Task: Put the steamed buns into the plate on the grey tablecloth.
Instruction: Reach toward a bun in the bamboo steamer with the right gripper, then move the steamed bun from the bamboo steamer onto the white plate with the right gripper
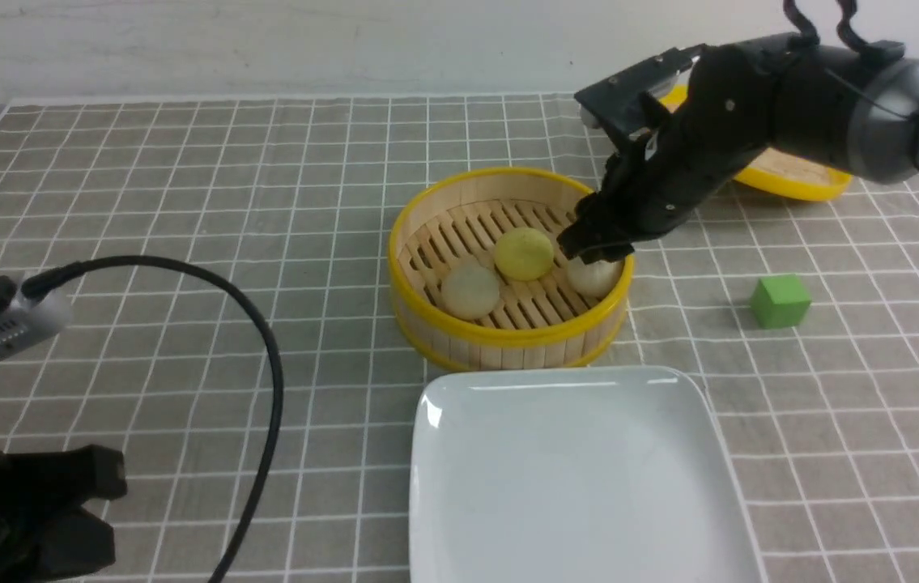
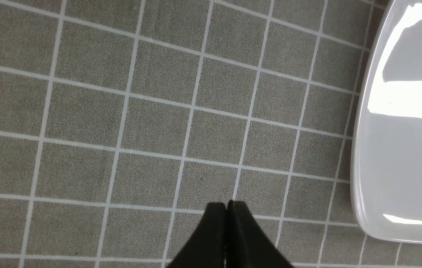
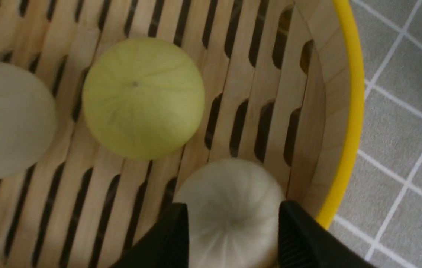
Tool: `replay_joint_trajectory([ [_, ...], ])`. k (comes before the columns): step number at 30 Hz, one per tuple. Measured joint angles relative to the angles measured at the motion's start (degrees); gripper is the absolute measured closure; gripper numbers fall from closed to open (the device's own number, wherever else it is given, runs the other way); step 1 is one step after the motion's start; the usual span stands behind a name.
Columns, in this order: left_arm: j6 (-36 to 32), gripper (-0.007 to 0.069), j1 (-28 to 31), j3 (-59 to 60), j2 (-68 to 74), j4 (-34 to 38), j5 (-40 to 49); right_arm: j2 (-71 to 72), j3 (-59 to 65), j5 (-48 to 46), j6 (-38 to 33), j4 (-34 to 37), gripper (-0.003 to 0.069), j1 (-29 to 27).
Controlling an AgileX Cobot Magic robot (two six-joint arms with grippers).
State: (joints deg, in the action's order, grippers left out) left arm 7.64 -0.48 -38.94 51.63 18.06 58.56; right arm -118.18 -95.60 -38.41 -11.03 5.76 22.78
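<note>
Three steamed buns lie in a round yellow-rimmed bamboo steamer point(image 1: 508, 338): a pale yellow one point(image 1: 522, 253) and two off-white ones point(image 1: 471, 289) point(image 1: 595, 275). My right gripper point(image 3: 233, 210) reaches down into the steamer, its jaws open on either side of the off-white bun point(image 3: 229, 193) beside the steamer wall. That bun rests on the slats. The white square plate point(image 1: 572, 478) lies empty on the grey tablecloth point(image 1: 184, 186), just in front of the steamer. My left gripper point(image 2: 226, 204) hangs shut and empty over the cloth, to the left of the plate point(image 2: 404, 149).
A green cube point(image 1: 780, 300) sits right of the steamer. The yellow-rimmed lid point(image 1: 791, 174) lies at the back right, partly behind my right arm. A black cable point(image 1: 265, 340) arcs over the cloth on the left.
</note>
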Motion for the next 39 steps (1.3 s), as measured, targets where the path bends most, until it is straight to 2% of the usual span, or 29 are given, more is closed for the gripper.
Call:
replay_joint_trajectory([
  [3, 0.00, 0.0592, 0.00, 0.00, 0.00, 0.06, -0.06, -1.75, -0.07, 1.40, 0.00, -0.68, 0.0356, 0.00],
  [6, 0.00, 0.0589, 0.00, 0.00, 0.00, 0.06, -0.06, -2.16, -0.07, 2.18, 0.00, -0.73, 0.0460, 0.00],
  [10, 0.00, 0.0586, 0.00, 0.00, 0.00, 0.06, -0.06, -1.22, -0.13, 1.56, 0.00, -0.73, 0.0636, 0.07],
  [16, 0.00, 0.0578, 0.00, 0.00, 0.00, -0.35, -0.06, 6.30, -0.13, -4.73, 0.00, 0.15, 0.0643, 0.87],
  [20, 0.00, 0.0571, 0.00, -0.05, 0.00, -0.38, -0.06, 18.53, -0.17, -17.08, 0.14, 4.22, 0.0643, 1.03],
  [21, 0.00, 0.0571, 0.00, -0.01, 0.00, -0.38, -0.06, 19.02, -0.17, -17.82, 0.21, 4.36, 0.0643, 1.03],
  [23, 0.00, 0.0571, 0.00, -0.01, 0.00, -0.42, -0.06, 24.37, -0.02, -28.42, 2.53, 7.31, 0.0643, 1.03],
  [27, 0.00, 0.0571, 0.00, -0.01, 0.00, -0.42, -0.06, 28.60, 4.26, -32.09, 4.03, 12.13, 0.0643, 1.03],
  [31, 0.00, 0.0570, 0.00, -0.01, 0.00, -0.49, -0.23, 30.02, 14.30, -30.86, 2.94, 16.16, 0.0640, 1.03],
  [32, 0.00, 0.0566, 0.00, -0.01, 0.00, -0.49, -0.25, 29.83, 20.07, -25.99, 1.68, 17.93, 0.0636, 1.03],
  [34, 0.00, 0.0563, 0.00, -0.01, 0.00, -0.49, -0.32, 29.47, 24.32, -22.56, 0.88, 18.82, 0.0635, 1.07],
  [35, 0.00, 0.0559, 0.00, -0.01, 0.00, -0.53, -0.51, 28.47, 29.97, -15.14, 0.39, 19.31, 0.0632, 1.07],
  [39, 0.00, 0.0557, 0.00, -0.01, 0.00, -0.53, -1.14, 25.43, 37.20, -4.80, 0.20, 19.41, 0.0615, 1.07],
])
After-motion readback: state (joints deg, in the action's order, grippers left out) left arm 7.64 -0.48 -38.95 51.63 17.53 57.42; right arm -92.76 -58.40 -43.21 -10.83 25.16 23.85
